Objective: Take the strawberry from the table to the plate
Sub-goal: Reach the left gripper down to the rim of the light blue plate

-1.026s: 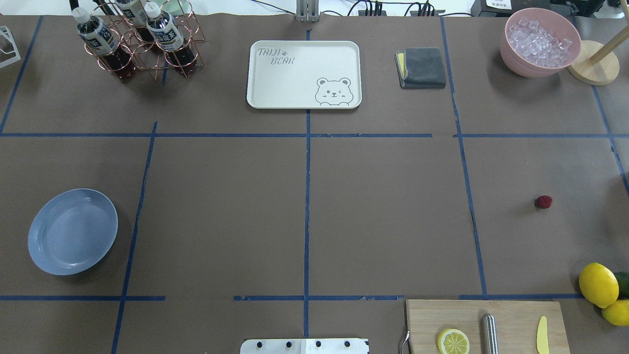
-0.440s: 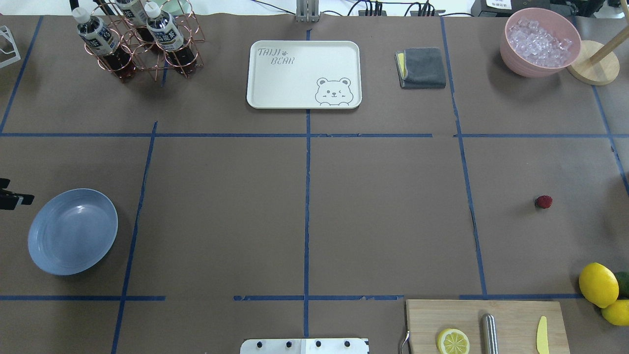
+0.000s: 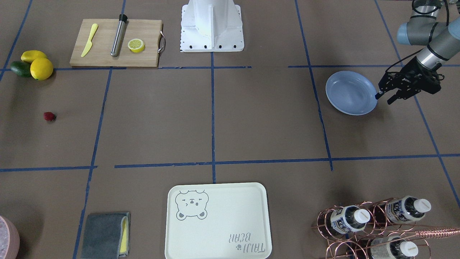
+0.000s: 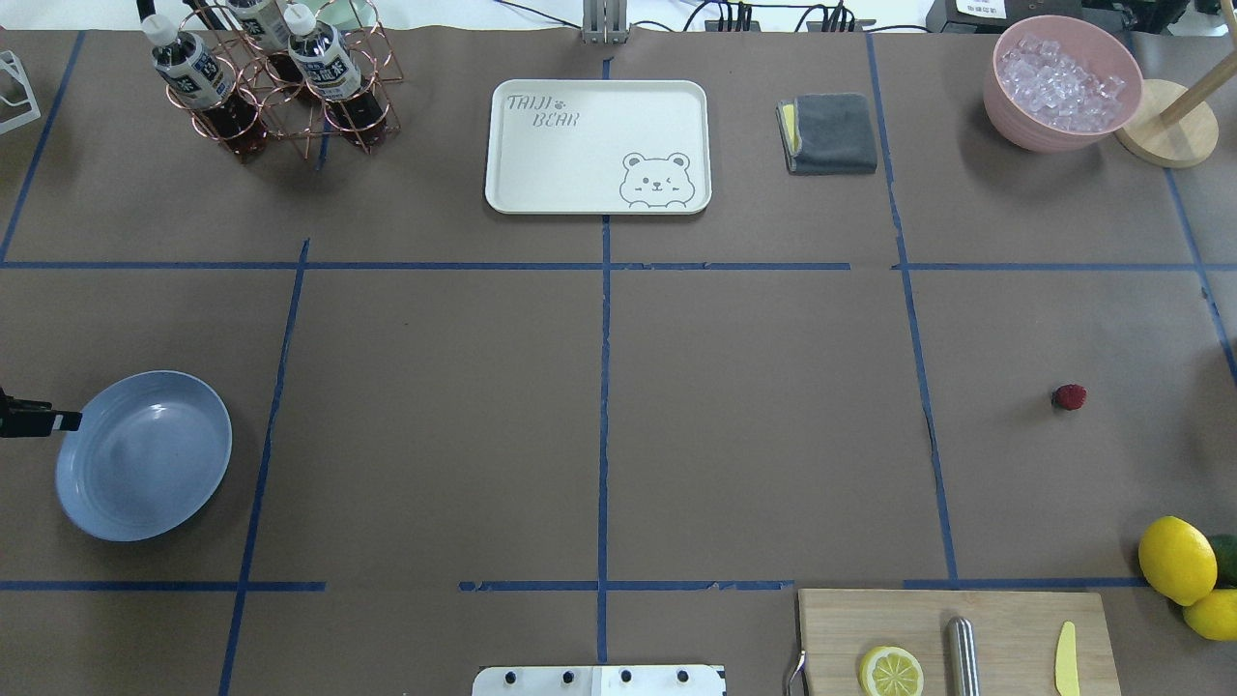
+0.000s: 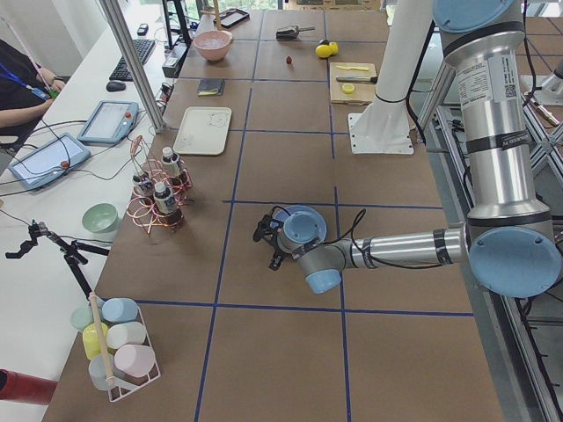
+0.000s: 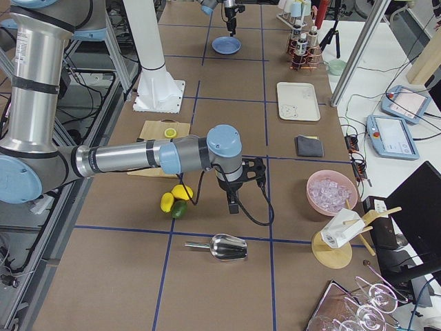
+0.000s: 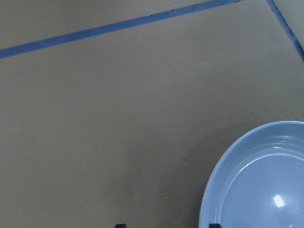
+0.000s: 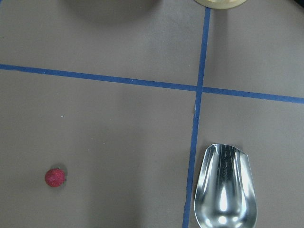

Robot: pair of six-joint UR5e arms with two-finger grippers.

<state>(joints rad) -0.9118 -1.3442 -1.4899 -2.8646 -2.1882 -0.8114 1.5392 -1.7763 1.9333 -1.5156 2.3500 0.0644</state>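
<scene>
The strawberry (image 4: 1069, 396) is a tiny dark red berry lying alone on the brown table (image 4: 754, 416) at the right; the right wrist view has the strawberry (image 8: 55, 177) at lower left. The light blue plate (image 4: 143, 454) sits far left with nothing in it. My left gripper (image 3: 384, 98) hovers at the plate's (image 3: 351, 92) outer rim, closing, with the rim between its fingers. The plate (image 7: 256, 180) fills the lower right of the left wrist view. My right gripper (image 6: 234, 207) hangs over the table near the lemons; it is open.
Lemons (image 4: 1176, 559) lie at the right edge, near a cutting board (image 4: 952, 638) with a lemon half and knife. A metal scoop (image 8: 225, 190) lies right of the strawberry. The bear tray (image 4: 597, 145), bottle rack (image 4: 271, 77), grey cloth (image 4: 829, 132) and ice bowl (image 4: 1061, 82) line the far side.
My left gripper has come into the overhead view from the left edge and moved right and nearer, up to the plate's rim. The strawberry and plate have not moved.
</scene>
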